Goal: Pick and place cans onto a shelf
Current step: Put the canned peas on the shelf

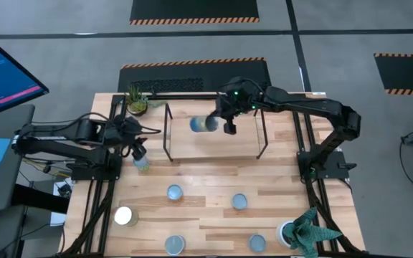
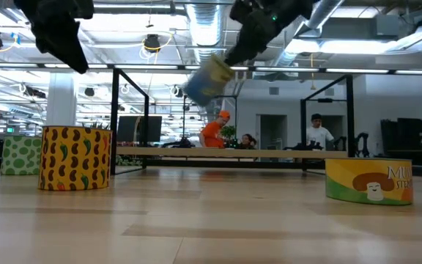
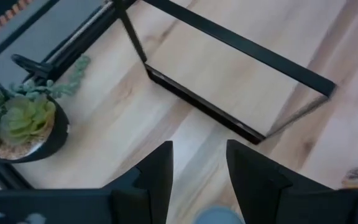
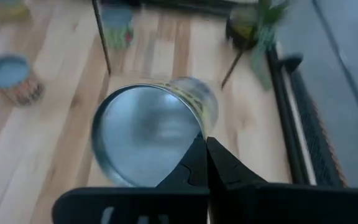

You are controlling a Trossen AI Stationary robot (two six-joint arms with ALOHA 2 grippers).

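i have the right pincer [image 1: 228, 123] clamped on a can [image 1: 204, 125] tilted above the shelf [image 1: 214, 147] board, left pincer [image 1: 139, 152] open, farther off.

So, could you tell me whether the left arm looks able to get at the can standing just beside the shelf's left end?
Probably yes. The left gripper hangs open right over that can, with nothing between them; the shelf stands clear to one side, and the right gripper is busy over the shelf board.

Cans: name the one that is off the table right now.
The can at the right gripper, tilted in the air above the shelf. The other cans, like the white-topped one, stand on the table.
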